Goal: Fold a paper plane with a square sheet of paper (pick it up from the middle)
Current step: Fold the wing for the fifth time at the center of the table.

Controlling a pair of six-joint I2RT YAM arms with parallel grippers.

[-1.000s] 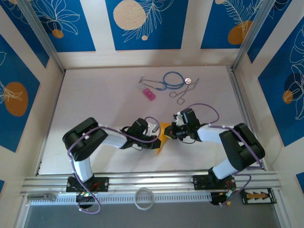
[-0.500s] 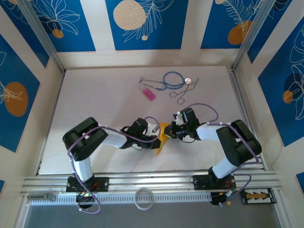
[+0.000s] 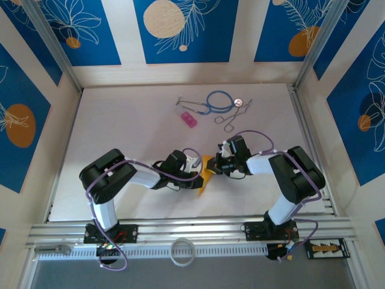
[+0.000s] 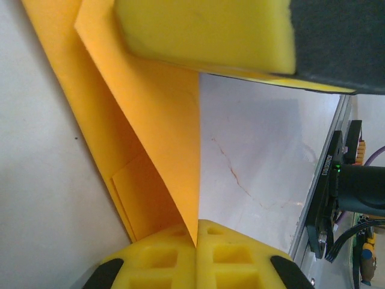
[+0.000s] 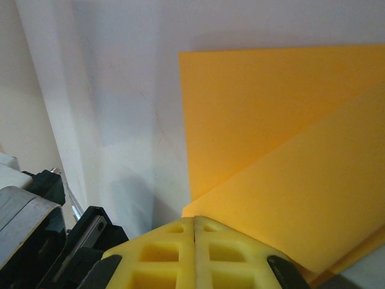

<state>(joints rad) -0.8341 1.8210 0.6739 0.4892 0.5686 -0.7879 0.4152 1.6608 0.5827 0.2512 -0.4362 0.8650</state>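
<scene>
The square sheet of paper (image 3: 204, 179) is orange-yellow and lies folded into a pointed shape on the white table, between my two grippers. The left gripper (image 3: 197, 167) comes in from the left. In the left wrist view a raised flap of the paper (image 4: 156, 120) runs down into the seam of the left gripper (image 4: 196, 232), which is shut on it. The right gripper (image 3: 216, 167) meets the sheet from the right. Its yellow pads pinch a corner of the paper. In the right wrist view the right gripper (image 5: 194, 221) is shut, with its tips at a corner of the folded paper (image 5: 271, 120).
A small pink block (image 3: 189, 119), a blue looped cord (image 3: 219, 100) and metal scissors (image 3: 231, 117) lie at the back of the table. An aluminium rail (image 3: 192, 232) runs along the near edge, with a white ring (image 3: 182, 251) in front of it.
The right arm's elbow has swung a little to the left while its gripper stays on the paper. The left arm and the paper have not moved.
</scene>
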